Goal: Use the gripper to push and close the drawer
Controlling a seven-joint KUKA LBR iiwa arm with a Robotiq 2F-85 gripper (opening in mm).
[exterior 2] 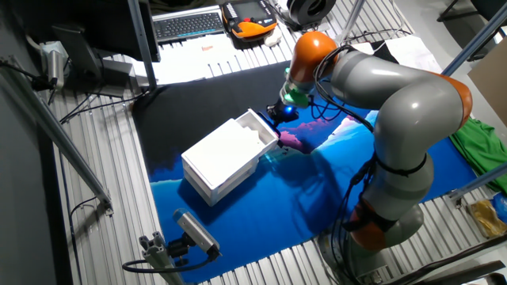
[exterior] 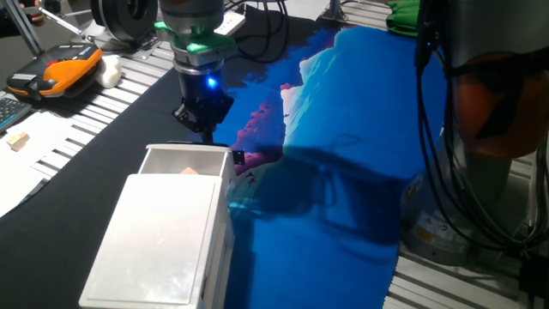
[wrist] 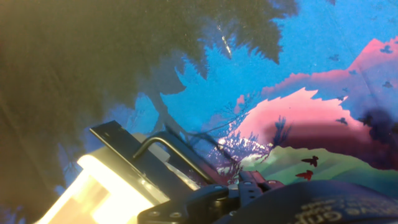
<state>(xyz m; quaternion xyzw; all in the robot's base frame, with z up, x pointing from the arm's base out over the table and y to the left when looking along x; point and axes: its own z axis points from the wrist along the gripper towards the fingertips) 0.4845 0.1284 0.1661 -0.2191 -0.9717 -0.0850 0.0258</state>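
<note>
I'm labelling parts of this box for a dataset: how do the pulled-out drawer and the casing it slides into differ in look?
The drawer is an open-topped tray with thin walls and something pale orange inside; the casing is closed over by a flat glossy top. The drawer shows only a short stretch sticking out toward the gripper; the casing looks much longer. Both are white and about equally wide.

The place is a robotics lab. The desk (exterior 2: 103, 198) is built from ribbed aluminium profiles and is partly covered with a blue printed cloth (exterior 2: 317, 206). A big grey robot arm (exterior 2: 396, 103) with orange joints stands on it. A keyboard (exterior 2: 188, 24), an orange hand controller (exterior: 60, 70), a camera on a small stand (exterior 2: 194, 233) and many loose black cables (exterior: 266, 30) lie around.
</note>
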